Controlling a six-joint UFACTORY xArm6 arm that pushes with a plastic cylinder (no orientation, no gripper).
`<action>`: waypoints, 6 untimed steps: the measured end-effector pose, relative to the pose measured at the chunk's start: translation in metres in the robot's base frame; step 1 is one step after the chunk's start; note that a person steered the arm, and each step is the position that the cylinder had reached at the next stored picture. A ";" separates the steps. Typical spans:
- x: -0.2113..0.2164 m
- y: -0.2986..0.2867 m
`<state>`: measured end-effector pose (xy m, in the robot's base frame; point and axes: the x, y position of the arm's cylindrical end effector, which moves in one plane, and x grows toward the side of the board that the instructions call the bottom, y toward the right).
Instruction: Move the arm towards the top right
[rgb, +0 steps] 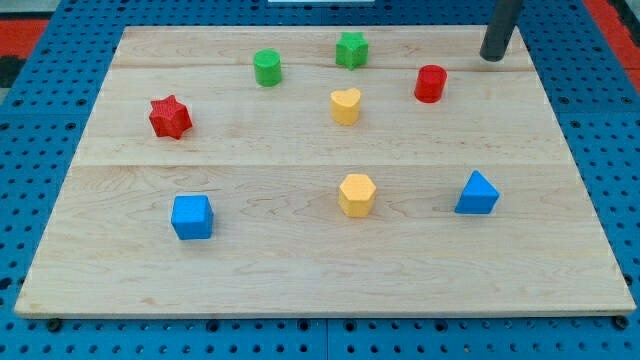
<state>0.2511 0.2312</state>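
My tip (492, 57) is at the view's top right, on the wooden board (300, 290) near its top edge. The dark rod rises out of the view's top. The nearest block is a red cylinder (430, 84), down and to the left of the tip, apart from it. A green star (351, 49) sits further left along the top. A green cylinder (267, 68) is left of that. A yellow heart (345, 105) lies below the green star.
A red star (170, 117) sits at the left. A blue cube (191, 216) is at the lower left, a yellow hexagonal block (356, 194) at the lower middle, a blue triangular block (477, 193) at the lower right. Blue pegboard (600, 120) surrounds the board.
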 end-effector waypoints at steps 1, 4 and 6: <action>-0.009 -0.003; -0.010 -0.003; -0.013 -0.003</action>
